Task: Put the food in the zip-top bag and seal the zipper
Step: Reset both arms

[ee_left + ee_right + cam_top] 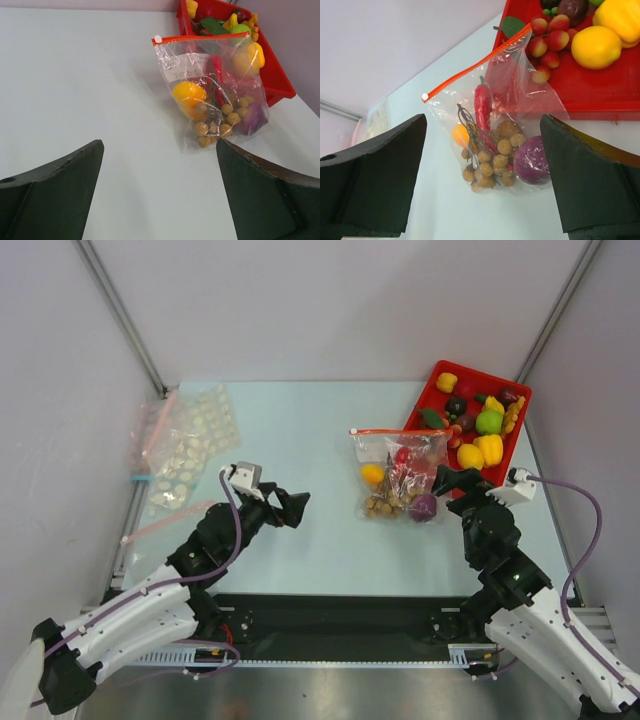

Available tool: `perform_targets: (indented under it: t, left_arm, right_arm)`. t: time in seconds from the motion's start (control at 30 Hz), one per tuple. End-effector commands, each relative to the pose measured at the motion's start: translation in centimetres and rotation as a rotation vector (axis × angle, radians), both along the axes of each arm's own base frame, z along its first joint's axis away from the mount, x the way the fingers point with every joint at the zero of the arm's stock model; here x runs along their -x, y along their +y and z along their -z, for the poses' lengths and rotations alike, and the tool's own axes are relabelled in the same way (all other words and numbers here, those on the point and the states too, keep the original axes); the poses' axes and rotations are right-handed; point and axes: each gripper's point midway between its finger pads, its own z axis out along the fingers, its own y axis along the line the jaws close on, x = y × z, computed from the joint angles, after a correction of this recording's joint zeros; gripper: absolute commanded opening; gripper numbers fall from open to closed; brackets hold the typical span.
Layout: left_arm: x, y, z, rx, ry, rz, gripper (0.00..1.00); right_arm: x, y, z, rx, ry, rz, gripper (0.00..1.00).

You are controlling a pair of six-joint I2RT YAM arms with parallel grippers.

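Note:
The clear zip-top bag [402,475] lies flat on the table, its red-orange zipper [398,431] along the far edge, next to the red tray. It holds an orange fruit [372,474], a red chili [483,107], a brown nut cluster [492,160] and a purple piece [423,506]. It also shows in the left wrist view [212,90] and the right wrist view [495,120]. My left gripper [297,508] is open and empty, left of the bag. My right gripper [452,480] is open and empty, at the bag's right side.
A red tray [432,390] at the back right holds several toy fruits, among them yellow ones [480,452], a green one [489,421] and dark ones. Dotted clear bags [185,450] with pink and blue strips lie at the back left.

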Motion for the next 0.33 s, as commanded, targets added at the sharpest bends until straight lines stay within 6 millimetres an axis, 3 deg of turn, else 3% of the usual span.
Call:
perform_targets:
  t: [0.0,0.3]
  left_arm:
    - [-0.5,-0.4,-2.8,0.034,-0.077,0.003,1.0]
    - [-0.2,-1.3,-2.4,0.038,-0.085,0.047,1.0]
  right_arm:
    - [-0.1,0.9,-2.1,-0.047,-0.092,-0.052,1.0]
    - [-0.5,1.8,-1.8,-0.058,-0.098,-0.081,1.0]
